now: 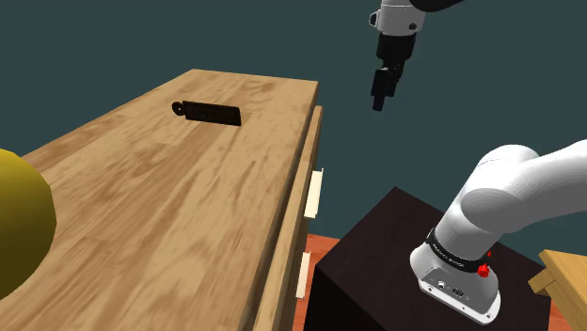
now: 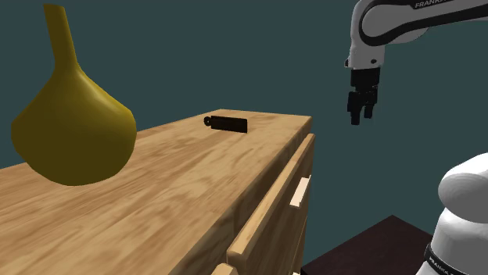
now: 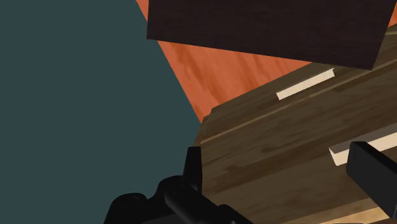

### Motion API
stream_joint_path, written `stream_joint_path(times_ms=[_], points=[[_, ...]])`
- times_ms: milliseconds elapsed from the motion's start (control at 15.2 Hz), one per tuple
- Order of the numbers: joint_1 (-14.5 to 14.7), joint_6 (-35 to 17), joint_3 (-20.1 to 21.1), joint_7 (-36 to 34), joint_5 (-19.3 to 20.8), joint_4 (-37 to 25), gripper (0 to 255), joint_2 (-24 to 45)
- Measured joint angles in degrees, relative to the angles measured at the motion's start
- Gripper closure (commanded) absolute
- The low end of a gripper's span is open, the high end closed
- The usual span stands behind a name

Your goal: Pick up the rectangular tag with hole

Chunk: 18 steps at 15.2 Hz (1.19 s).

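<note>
A black rectangular tag [image 1: 209,113] with a small ring at one end lies flat near the far edge of the wooden dresser top [image 1: 169,216]; the second exterior view shows the tag [image 2: 227,123] there too. My black gripper [image 1: 379,99] hangs in the air beyond the dresser's front edge, well to the shoulder view's right of the tag and above it. It points downward in the second exterior view [image 2: 361,116]. In the wrist view the gripper [image 3: 283,181] is open, its fingers [image 3: 193,170] wide apart over the dresser's drawer fronts, holding nothing.
A large mustard-yellow vase [image 2: 74,117] stands on the near part of the dresser top. The drawers carry pale handles [image 1: 317,192]. The dark stand [image 1: 376,254] sits on an orange floor beside the dresser. A teal wall is behind.
</note>
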State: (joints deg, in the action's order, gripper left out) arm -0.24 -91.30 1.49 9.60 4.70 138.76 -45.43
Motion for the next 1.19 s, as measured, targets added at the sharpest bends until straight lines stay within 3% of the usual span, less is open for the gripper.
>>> stream_joint_path(times_ms=[462, 1188], points=[[2.7, -4.4, 2.9, -1.0, -2.7, -4.5, 0, 8.0], [7.2, -10.3, 9.3, -2.6, -5.6, -19.2, 0, 26.2]])
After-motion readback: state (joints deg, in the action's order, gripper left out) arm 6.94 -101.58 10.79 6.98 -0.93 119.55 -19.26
